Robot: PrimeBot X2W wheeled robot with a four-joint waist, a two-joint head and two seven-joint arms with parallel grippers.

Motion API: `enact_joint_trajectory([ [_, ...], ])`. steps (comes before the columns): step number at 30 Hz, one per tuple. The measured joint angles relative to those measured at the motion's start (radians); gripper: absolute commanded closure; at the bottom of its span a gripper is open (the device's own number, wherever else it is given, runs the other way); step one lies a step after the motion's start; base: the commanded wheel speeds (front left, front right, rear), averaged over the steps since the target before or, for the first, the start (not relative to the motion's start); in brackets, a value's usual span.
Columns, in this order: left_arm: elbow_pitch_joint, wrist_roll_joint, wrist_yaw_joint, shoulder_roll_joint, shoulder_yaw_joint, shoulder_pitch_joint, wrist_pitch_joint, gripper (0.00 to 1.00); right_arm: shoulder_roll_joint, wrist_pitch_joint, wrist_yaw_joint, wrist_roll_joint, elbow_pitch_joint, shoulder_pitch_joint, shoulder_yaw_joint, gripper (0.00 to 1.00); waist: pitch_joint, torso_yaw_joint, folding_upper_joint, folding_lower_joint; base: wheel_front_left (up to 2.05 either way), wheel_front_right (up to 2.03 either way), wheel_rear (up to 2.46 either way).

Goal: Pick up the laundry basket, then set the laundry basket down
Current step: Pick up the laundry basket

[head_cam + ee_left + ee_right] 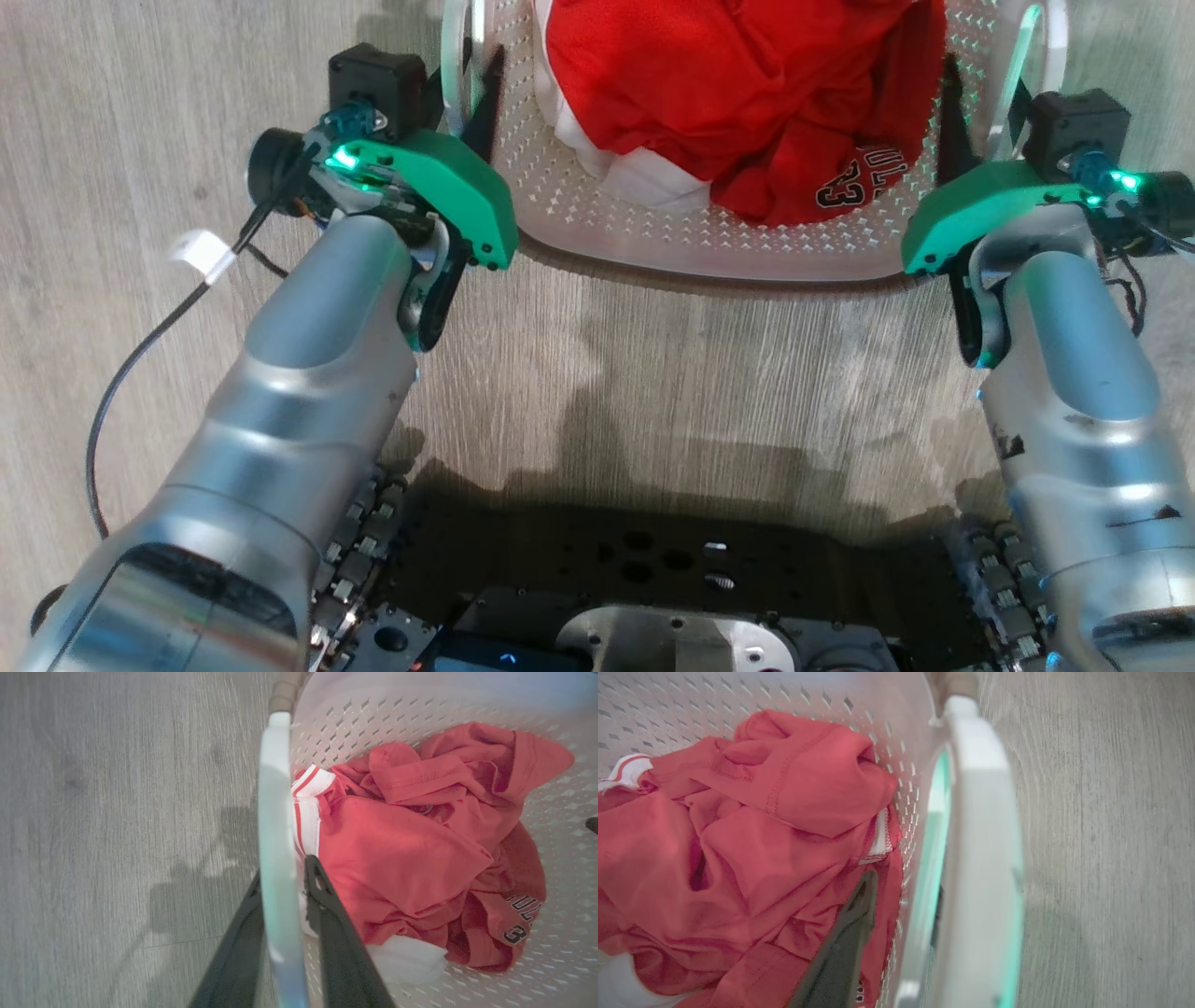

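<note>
For a level lift, our left gripper is closing around the laundry basket's left handle; the right gripper straddles the right handle, whether clamped we cannot tell.

Head camera: I look steeply down from above at floor and half the basket. Wrist cameras: close along opposite handles; all three share the red shirt.

Your count: one laundry basket.
You see two white handles, one red jersey, two grippers, two dark fingers on each.
</note>
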Motion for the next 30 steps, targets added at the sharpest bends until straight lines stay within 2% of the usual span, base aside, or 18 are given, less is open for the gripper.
enact_joint_trajectory([
  [2, 0.001, 0.000, 0.000, 0.001, -0.002, -0.002, 0.000, 0.88, 0.000, 0.000, 0.000, 0.000, 0.010, -0.006, -0.002, 0.63, 0.000, 0.000, 0.0000, 0.0000, 0.00, 0.00, 0.00],
  [3, 0.002, 0.000, 0.000, 0.002, -0.004, -0.002, 0.000, 1.00, -0.001, 0.000, 0.000, 0.001, 0.013, -0.009, -0.004, 0.74, -0.001, 0.000, 0.0000, 0.0000, 0.00, 0.00, 0.00],
  [4, 0.002, 0.000, 0.001, 0.002, -0.005, -0.002, 0.000, 1.00, -0.001, 0.000, 0.000, 0.001, 0.015, -0.012, -0.004, 1.00, -0.003, -0.001, 0.0000, 0.0000, 0.00, 0.00, 0.00],
  [17, 0.017, -0.032, 0.002, 0.002, -0.032, 0.045, 0.002, 1.00, -0.001, -0.007, 0.000, 0.020, 0.110, -0.033, -0.010, 1.00, -0.081, 0.004, -0.0001, 0.0000, 0.00, 0.00, 0.00],
  [30, 0.065, -0.053, 0.009, 0.000, -0.058, 0.160, 0.002, 1.00, 0.005, -0.007, 0.000, 0.123, 0.323, -0.028, 0.081, 1.00, -0.271, -0.008, 0.0000, 0.0000, 0.00, 0.00, 0.00],
])
